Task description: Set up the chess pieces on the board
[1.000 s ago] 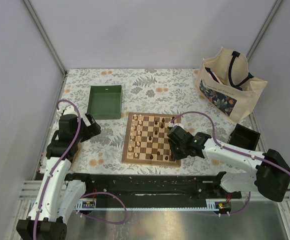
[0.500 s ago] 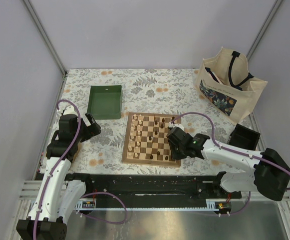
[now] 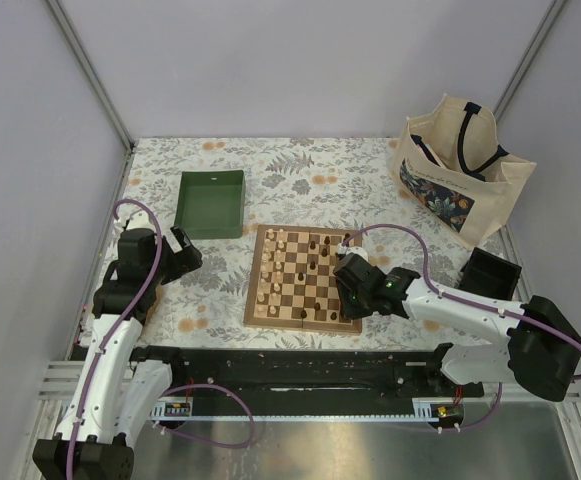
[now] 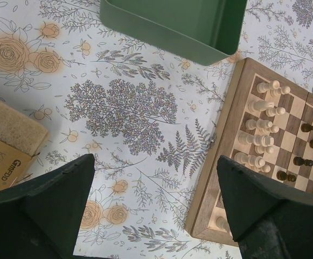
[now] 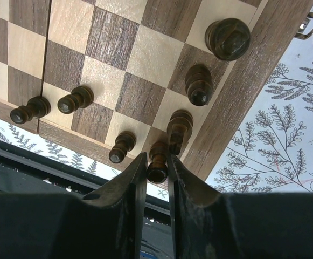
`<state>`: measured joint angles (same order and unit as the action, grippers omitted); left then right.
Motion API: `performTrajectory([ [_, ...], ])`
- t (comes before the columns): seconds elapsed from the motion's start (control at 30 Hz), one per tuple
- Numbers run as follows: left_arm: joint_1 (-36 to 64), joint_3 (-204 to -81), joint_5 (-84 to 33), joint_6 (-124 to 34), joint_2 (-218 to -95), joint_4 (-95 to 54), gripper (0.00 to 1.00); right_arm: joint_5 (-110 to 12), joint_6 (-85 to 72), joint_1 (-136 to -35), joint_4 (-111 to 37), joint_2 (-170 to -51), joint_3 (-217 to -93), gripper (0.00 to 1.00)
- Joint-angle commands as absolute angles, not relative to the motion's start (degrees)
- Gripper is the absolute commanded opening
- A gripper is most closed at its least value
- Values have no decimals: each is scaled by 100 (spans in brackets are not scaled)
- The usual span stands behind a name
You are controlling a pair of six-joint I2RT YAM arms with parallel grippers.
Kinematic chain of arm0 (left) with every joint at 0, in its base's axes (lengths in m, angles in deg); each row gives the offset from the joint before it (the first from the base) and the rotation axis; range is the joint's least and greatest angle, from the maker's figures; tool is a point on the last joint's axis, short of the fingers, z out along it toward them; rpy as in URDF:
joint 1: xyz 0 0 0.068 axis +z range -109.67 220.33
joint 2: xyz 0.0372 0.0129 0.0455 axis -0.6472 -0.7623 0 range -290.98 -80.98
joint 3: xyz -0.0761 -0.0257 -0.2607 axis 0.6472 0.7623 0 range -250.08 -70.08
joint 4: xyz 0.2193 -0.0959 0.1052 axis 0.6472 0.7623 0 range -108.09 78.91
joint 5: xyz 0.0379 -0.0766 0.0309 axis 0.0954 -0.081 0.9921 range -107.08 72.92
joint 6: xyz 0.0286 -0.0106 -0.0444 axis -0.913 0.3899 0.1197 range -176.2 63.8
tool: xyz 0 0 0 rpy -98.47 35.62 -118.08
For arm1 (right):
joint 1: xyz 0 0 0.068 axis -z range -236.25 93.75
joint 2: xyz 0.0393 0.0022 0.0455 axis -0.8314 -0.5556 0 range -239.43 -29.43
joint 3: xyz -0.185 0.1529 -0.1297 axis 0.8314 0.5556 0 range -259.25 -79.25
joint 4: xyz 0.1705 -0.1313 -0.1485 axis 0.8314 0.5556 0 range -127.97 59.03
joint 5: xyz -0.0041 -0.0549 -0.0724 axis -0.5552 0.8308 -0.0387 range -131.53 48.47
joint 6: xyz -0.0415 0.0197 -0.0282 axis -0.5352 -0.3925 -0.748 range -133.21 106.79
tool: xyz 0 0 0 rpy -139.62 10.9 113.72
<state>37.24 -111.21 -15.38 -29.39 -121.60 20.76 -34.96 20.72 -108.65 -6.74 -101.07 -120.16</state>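
I have the right gripper (image 5: 156, 162) down low over the near right corner of the square wooden chessboard with light and dark brown checks (image 5: 237, 91). Its two black fingers (image 5: 130, 186) are pinched in on a small dark brown turned chess piece (image 5: 157, 164), one finger on each side of its head. I cannot tell whether the base of that piece rests on the wood. It sits at the last row by the tan border, just beside a taller dark chessman (image 5: 179, 129), and other dark pieces (image 5: 75, 100) stand on squares nearby.

From overhead, the board lies in the middle of the floral-print tablecloth (image 3: 300, 170). My left gripper (image 3: 185, 250) hovers over the cloth, off the board's left edge. Its fingers (image 4: 64, 205) are spread wide with only cloth showing between them. Through that wrist camera I see the pale cream chessmen (image 4: 261, 125) lined along the board's left side.

A green rectangular tray (image 3: 211, 205) sits on the cloth beyond the left gripper. A cream tote bag (image 3: 450, 175) stands at the far right, and a black box (image 3: 490, 272) lies near the board's right side.
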Motion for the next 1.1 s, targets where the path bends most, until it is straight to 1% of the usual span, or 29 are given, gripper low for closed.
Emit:
performTrajectory([
  [0.0, 3752, -11201, -1629, -2975, -12150, 1768, 99, -3397, 2150, -10933, -729, -10107, -11977, 31],
  [0.03, 3752, -11201, -1629, -2975, -12158, 1768, 99, -3397, 2142, -10933, -720, -10080, -11986, 32],
  [0.17, 3761, -11201, -1629, -2966, -12141, 1768, 99, -3380, 2115, -10933, -624, -10001, -12012, 32],
  [0.33, 3752, -11201, -1620, -2974, -12141, 1768, 99, -3406, 2062, -10933, -554, -9957, -12065, 40],
  [0.47, 3752, -11201, -1620, -2974, -12123, 1777, 99, -3424, 2045, -10933, -343, -9878, -12284, 43],
  [0.77, 3752, -11209, -1629, -2966, -12132, 1768, 99, -3283, 1984, -10933, 71, -9228, -12750, 46],
  [1.07, 3761, -11192, -1602, -2975, -12114, 1786, 99, -3433, 1781, -10933, -78, -9851, -13268, 45],
])
